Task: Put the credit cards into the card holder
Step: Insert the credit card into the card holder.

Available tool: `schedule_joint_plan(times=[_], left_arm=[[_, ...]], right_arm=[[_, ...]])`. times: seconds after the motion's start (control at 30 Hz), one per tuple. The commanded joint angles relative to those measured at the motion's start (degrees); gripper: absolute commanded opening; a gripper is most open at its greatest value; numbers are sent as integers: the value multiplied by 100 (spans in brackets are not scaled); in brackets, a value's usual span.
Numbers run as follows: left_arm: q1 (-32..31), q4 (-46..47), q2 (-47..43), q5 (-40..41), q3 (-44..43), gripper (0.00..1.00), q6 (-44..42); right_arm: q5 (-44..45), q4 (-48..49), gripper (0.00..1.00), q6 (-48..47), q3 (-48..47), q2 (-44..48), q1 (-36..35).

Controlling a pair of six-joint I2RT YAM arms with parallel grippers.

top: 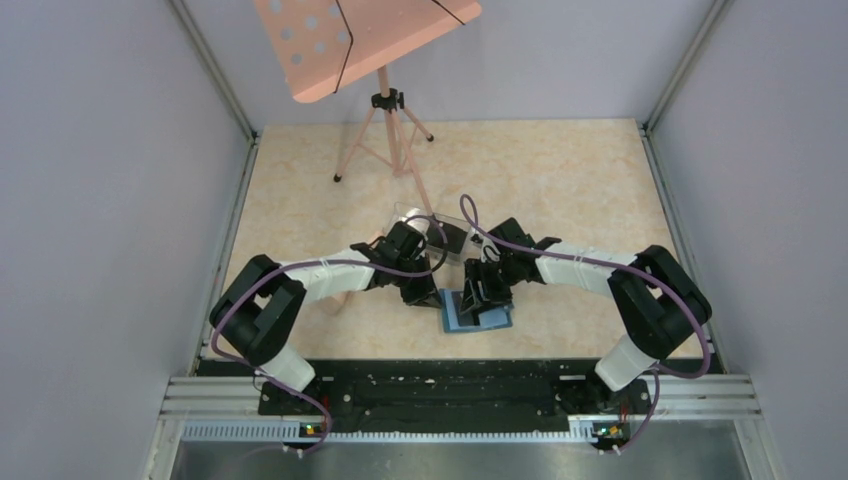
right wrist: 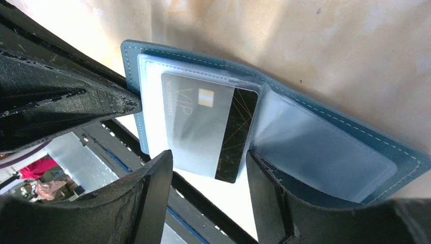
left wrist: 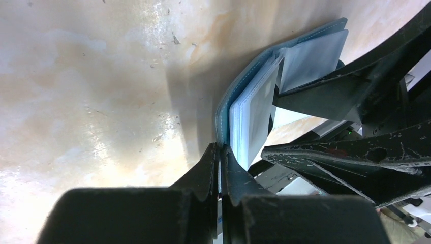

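Left gripper: jaws pinched shut on the edge of the card holder cover. My read is that it's working as a clamp, keeping the bifold spread open so the pocket mouth faces the other arm. Right gripper: jaws wide apart, gripping nothing. The credit card sits in the gap between its fingers; can't tell if either pad touches it. It's a black VIP card, mostly under the holder's clear inner sleeve on the leaf the left gripper clamps, with one dark end sticking out toward the holder's fold. Insertion looks nearly done, and a push on that exposed end should seat it. In the top view the holder lies on the table under both grippers. A clear plastic box sits just behind the holder, contents not readable.
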State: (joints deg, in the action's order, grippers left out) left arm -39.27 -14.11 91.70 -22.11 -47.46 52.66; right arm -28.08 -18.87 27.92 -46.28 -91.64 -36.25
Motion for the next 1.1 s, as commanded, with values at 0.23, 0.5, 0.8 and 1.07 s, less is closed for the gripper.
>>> schedule_joint_plan(times=[0.23, 0.5, 0.8, 1.07], left_arm=[[7, -594, 266, 306, -393, 0, -445], [-10, -603, 430, 278, -492, 8, -515], [-47, -1017, 273, 575, -626, 27, -695], [-51, -1684, -322, 1087, -839, 54, -959]], right_arm=[[224, -108, 56, -206, -100, -87, -32], [-616, 653, 49, 232, 44, -241, -31], [-632, 715, 27, 299, 116, -181, -34], [48, 31, 47, -154, -36, 1, -31]])
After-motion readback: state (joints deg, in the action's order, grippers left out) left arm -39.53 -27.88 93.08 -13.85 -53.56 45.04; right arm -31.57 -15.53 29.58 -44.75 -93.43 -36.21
